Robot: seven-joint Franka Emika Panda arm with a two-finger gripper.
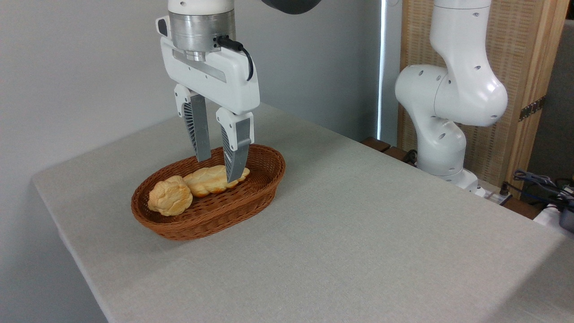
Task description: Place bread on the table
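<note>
Bread (169, 196) was sitting in the left end of the wicker basket (264, 172), a lumpy little golden bun with a cracked top, leaning up against the basket's inner wall. Right beside it, touching its right side, was the longer braided loaf (208, 180), stretched out along the middle of the basket toward the right.

Pincer-wise, the gripper (219, 169) hung over the braided loaf rather than over the bun, so the bun was down and to the left of it, clear of both fingers. The fingers (198, 130) pointed straight down with the full gap between them, nothing held in there. The nearer finger's tip overlapped the right part of the braided loaf from this angle, and the other tip ended just above the far rim of the basket. Couldn't tell whether either tip was actually touching the loaf or only hovering in front of it.

The basket sat on the grey fabric-looking table (358, 233), toward the back left corner. The arm's white base (441, 139) stood off past the table's far right edge, in front of a woven wood-framed panel (506, 134), with some cables (538, 181) bunched at the right.
</note>
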